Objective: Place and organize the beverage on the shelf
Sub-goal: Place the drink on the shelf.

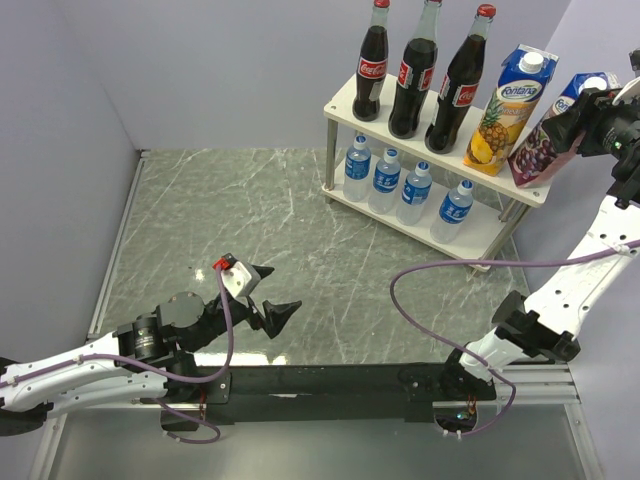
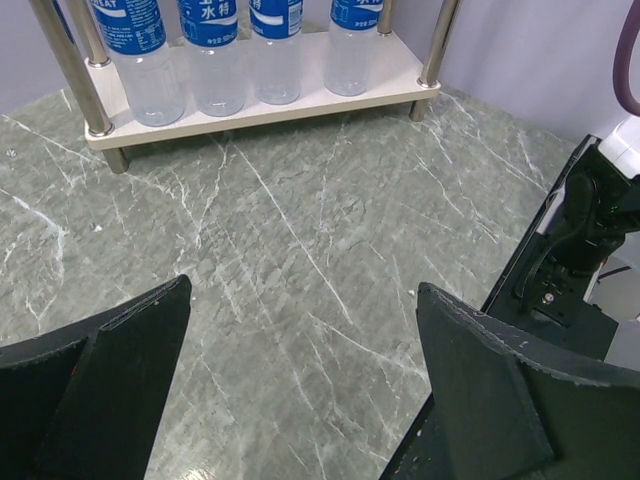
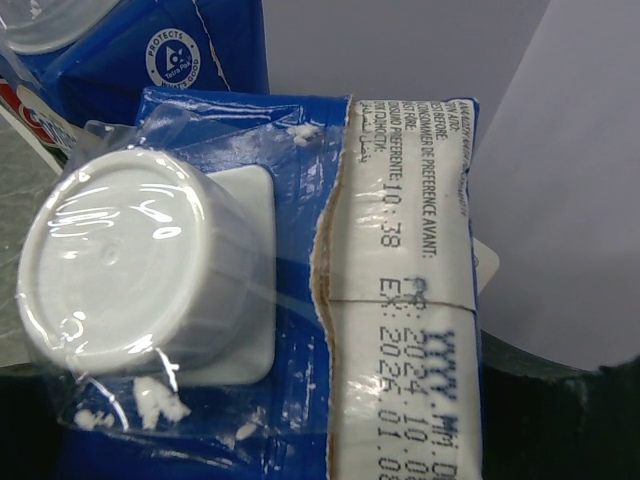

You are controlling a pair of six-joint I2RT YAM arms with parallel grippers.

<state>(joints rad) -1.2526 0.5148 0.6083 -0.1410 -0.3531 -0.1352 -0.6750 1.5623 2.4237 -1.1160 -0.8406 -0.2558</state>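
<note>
One grape carton (image 1: pixel 535 150) clamped in right hand (image 1: pixel 575 112), fingertips hidden | left hand (image 1: pixel 277 290) spread apart, empty

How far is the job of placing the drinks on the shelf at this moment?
Nearly finished. Done: three cola bottles and the pineapple carton stand on the upper board of the shelf, four water bottles on the lower one. In hand: the right gripper holds the grape carton, tilted, at the upper board's right end. Left: set it upright and let go. The left gripper is open and empty.
</note>
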